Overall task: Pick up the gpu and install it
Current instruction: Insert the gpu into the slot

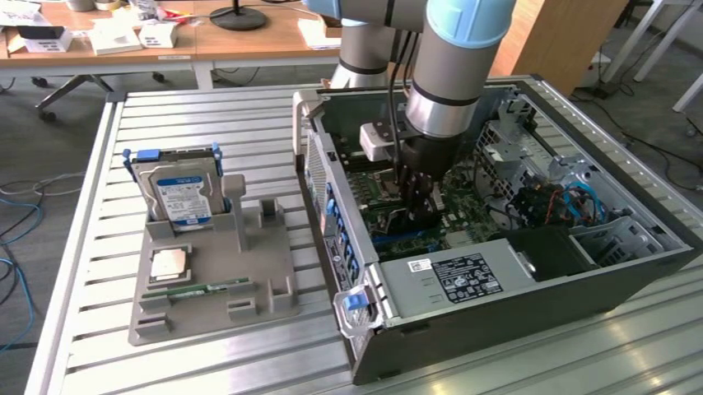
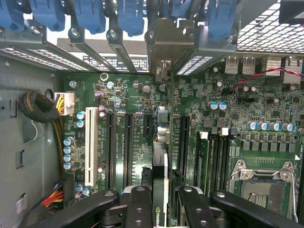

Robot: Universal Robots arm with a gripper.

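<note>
The gripper (image 2: 164,209) is partly closed, its fingers (image 2: 137,204) clamping the gpu (image 2: 160,161) edge-on over the motherboard (image 2: 237,118) slots, inside the computer case (image 1: 615,280) on the bench (image 1: 220,362). The card's edge carries an NVIDIA logo. The power supply (image 1: 462,276) label is unreadable.

A grey holder (image 1: 269,263) is set on the slatted table (image 1: 220,107) toward the edge at the exterior view's left. A blue-labelled hard drive (image 1: 181,197) is stood upright in it. A processor chip (image 1: 168,263) and a green RAM stick (image 1: 197,291) are laid flat nearer the near edge. An opened computer case (image 1: 528,317) is placed by the opposite edge.
</note>
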